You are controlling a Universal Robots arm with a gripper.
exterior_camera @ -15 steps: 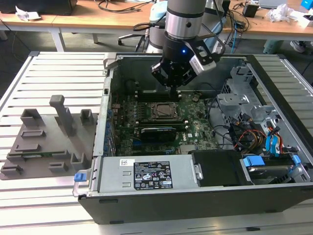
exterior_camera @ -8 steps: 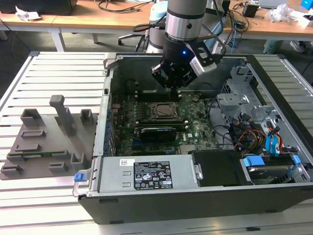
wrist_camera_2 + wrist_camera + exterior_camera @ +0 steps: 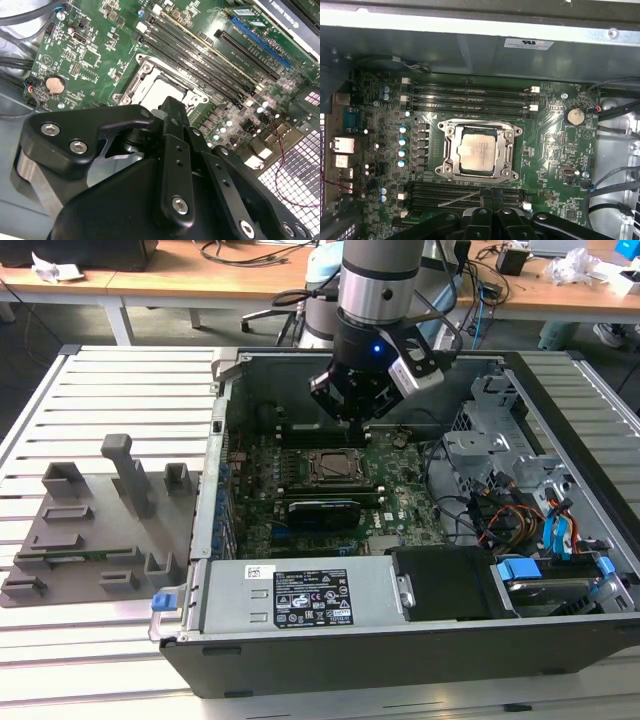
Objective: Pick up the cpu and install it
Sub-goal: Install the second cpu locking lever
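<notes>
Black jointed links of my end effector fill the near part of the second wrist view, and its fingers are together. I see nothing carried by them.

My arm hangs over the open dark-grey computer case, which lies on the slatted white table, the end effector hovering just above the green motherboard, toward the case's far wall.

As I judge it, the main work is done: the small flat square cpu with its silver-grey metal top already sits inside the metal socket frame on the board, level and squared to the frame as far as I can tell. Whether the frame's latch is closed over it I cannot make out.

Room is tight. Rows of long black memory slots flank the socket on two sides, and the steel case wall stands close behind. The grey plastic tray with upright blocks rests well apart, beside the case toward the table's edge on the exterior view's left.
</notes>
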